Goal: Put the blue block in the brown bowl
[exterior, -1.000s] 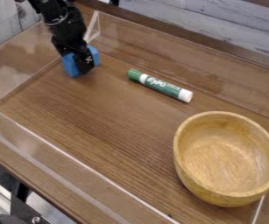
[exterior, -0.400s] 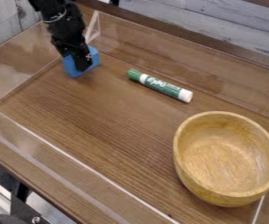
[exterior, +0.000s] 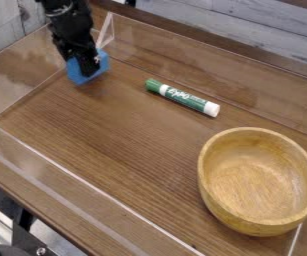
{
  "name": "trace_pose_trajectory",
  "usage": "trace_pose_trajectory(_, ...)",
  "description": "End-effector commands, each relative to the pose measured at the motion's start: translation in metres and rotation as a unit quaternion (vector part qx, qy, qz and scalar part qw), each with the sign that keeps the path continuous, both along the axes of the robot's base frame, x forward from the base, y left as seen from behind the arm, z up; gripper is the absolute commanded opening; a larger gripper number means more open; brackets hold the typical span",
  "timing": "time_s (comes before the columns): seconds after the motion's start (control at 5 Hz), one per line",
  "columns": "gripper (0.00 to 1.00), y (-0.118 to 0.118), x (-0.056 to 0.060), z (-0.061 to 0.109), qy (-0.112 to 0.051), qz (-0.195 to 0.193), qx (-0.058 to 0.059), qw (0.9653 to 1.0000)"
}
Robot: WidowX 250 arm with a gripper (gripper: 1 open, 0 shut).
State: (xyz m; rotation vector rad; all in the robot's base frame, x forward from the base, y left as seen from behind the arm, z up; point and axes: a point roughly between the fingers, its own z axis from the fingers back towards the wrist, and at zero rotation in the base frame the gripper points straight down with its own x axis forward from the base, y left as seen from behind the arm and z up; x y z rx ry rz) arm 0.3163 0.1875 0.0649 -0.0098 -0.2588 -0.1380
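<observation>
1. Jaws of the gripper (exterior: 86,70) are pinched on the blue block (exterior: 89,71), well apart from the brown bowl (exterior: 260,215), diagonally across the table (exterior: 136,150) toward the upper left of the view.
2. One finger shows at either side of the block, so the hold seems meant to squeeze it across its body; that should suit a small, plain brick that has to be carried. The fingers hide part of it, and whether its underside touches the table or hangs just above, I cannot tell.
3. Upright and open-mouthed, the bowl rests on the table with nothing seen inside. Its wide mouth should forgive a slightly off-centre release.
4. Between block and bowl, nearer the bowl's upper left, the green-and-white marker (exterior: 183,98) lies on its side. It plays no part in the job, but a low, straight carry could clip it.
5. As for pose, the arm comes in from the view's top edge, on the side away from the bowl, with the gripper reaching down to the block. The likely next move is a lift above rim height, then a swing over to the bowl.
</observation>
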Motion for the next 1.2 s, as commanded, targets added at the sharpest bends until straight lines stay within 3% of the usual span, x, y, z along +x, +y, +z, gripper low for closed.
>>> trace_pose_trajectory(0.0, 0.0, -0.003, 0.009, 0.052, -0.037, 0.005, 0.039, 0.9986)
trace_pose_trajectory(0.2, 0.0, -0.018, 0.006, 0.074, -0.038, 0.015, 0.044, 0.9982)
trace_pose_trajectory(0.4, 0.0, -0.031, 0.005, 0.085, -0.035, 0.021, 0.043, 0.9982)
trace_pose_trajectory(1.0, 0.0, -0.084, -0.007, 0.102, -0.038, 0.035, 0.03, 0.9982)
